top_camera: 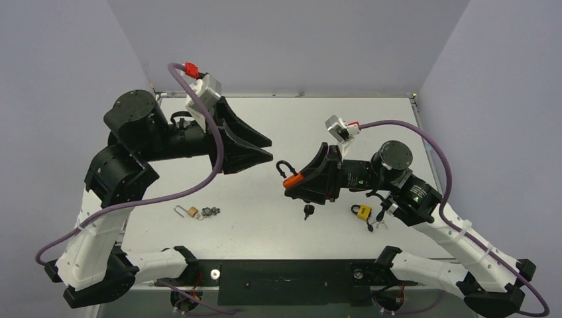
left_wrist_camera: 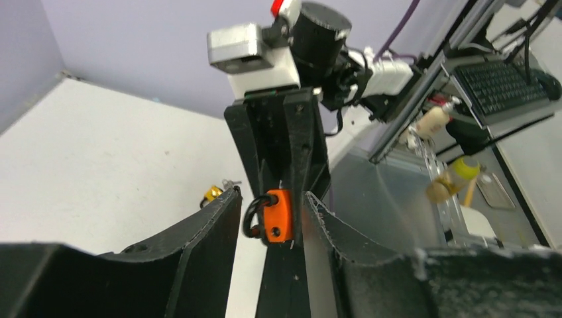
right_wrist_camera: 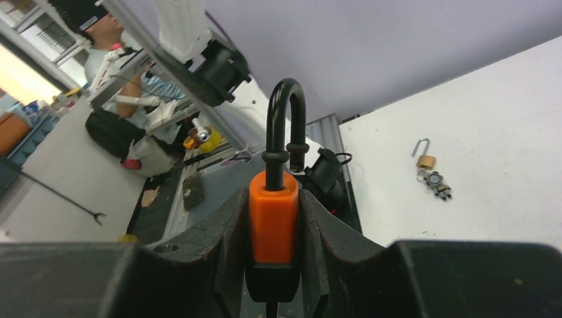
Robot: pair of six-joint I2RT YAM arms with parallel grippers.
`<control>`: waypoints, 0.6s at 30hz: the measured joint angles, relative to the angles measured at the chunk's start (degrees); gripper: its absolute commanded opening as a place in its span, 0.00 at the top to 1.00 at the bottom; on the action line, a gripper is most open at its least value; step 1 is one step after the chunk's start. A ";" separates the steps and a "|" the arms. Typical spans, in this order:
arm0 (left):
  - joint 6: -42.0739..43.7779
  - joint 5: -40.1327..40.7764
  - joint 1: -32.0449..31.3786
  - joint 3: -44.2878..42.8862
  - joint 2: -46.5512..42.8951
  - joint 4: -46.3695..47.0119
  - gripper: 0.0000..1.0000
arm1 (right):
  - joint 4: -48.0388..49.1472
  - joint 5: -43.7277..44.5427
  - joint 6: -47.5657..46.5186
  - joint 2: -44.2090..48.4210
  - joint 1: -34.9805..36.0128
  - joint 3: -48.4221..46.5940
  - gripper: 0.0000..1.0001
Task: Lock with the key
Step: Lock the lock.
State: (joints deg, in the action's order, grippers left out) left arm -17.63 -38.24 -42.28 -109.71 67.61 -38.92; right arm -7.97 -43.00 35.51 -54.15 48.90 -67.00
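Orange padlock (top_camera: 292,180) sat clamped in my R pincer (top_camera: 298,183), held up off the counter (top_camera: 278,119) approx over its middle, a bit toward the right edge. R fingers (right_wrist_camera: 225,232) were closed tight on the lock's two flat sides; R wrist view showed it wedged btwn both pads w/ no gap. Its black shackle (right_wrist_camera: 286,119) stuck out past the fingertips, toward my L arm. It looked lifted out of the body on one leg, but I couldn't tell for sure. A small black key-shaped piece (top_camera: 308,211) was just under the R pincer; I couldn't tell if it hung from the lock or lay on the counter. My L pincer (top_camera: 270,150) was slightly open w/ nothing in it, tips facing the lock & near it, not touching. In L wrist view the lock showed in the gap btwn my two L fingers (left_wrist_camera: 205,232). Elsewhere: brass padlock (top_camera: 192,211), shackle looking open, w/ a key bunch (top_camera: 211,212) just beside it, toward the near edge, left of ctr. Yellow padlock (top_camera: 362,212) lay toward the near edge, right of ctr, by my R arm.
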 measured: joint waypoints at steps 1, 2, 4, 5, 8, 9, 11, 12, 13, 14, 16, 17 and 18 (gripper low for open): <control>0.68 -1.09 0.00 0.20 0.26 -0.87 0.63 | -0.26 -1.01 0.13 0.33 0.07 0.00 1.00; 1.62 -2.38 -0.04 0.63 0.52 -1.66 0.63 | -0.70 -2.16 0.22 0.74 0.28 0.00 1.00; 2.82 -4.15 -0.17 1.90 1.31 -3.21 0.61 | -1.38 -3.74 0.22 1.36 0.39 0.00 1.00; 3.39 -4.94 -0.31 2.91 1.75 -4.00 0.60 | -1.90 -4.50 0.15 1.60 0.68 -0.04 1.00; 4.33 -6.25 -0.44 4.61 2.62 -6.05 0.59 | -3.04 -5.79 0.02 1.66 1.29 -0.04 1.00; 4.50 -6.58 -0.48 4.85 2.78 -6.40 0.59 | -3.48 -6.05 -0.09 1.62 1.46 -0.04 1.00; 4.85 -7.32 -0.57 5.25 2.86 -6.91 0.59 | -4.35 -6.43 -0.46 1.27 1.90 -0.07 1.00; 4.87 -7.65 -0.70 5.27 2.82 -6.97 0.59 | -4.70 -6.49 -0.59 1.07 2.08 -0.13 1.00; 4.90 -8.13 -0.90 5.33 2.73 -6.93 0.59 | -5.40 -6.49 -0.98 0.81 2.19 -0.24 1.00; 4.90 -8.50 -1.14 5.44 2.58 -6.95 0.59 | -6.16 -6.51 -1.40 0.52 2.21 -0.42 1.00; 4.90 -9.03 -1.60 6.05 2.10 -6.91 0.59 | -7.39 -6.47 -2.10 -0.15 2.21 -0.85 1.00; 4.92 -9.20 -1.84 6.40 1.90 -6.93 0.59 | -7.87 -6.38 -2.36 -0.44 2.21 -1.09 1.00; 4.96 -9.38 -2.05 6.67 1.75 -6.93 0.59 | -8.22 -6.34 -2.60 -0.61 2.19 -1.25 1.00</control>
State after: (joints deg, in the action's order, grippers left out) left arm -12.67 -47.62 -44.34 -103.04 69.36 -45.84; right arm -16.19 -49.34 32.91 -54.76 51.09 -68.25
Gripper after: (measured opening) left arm 0.410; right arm 0.261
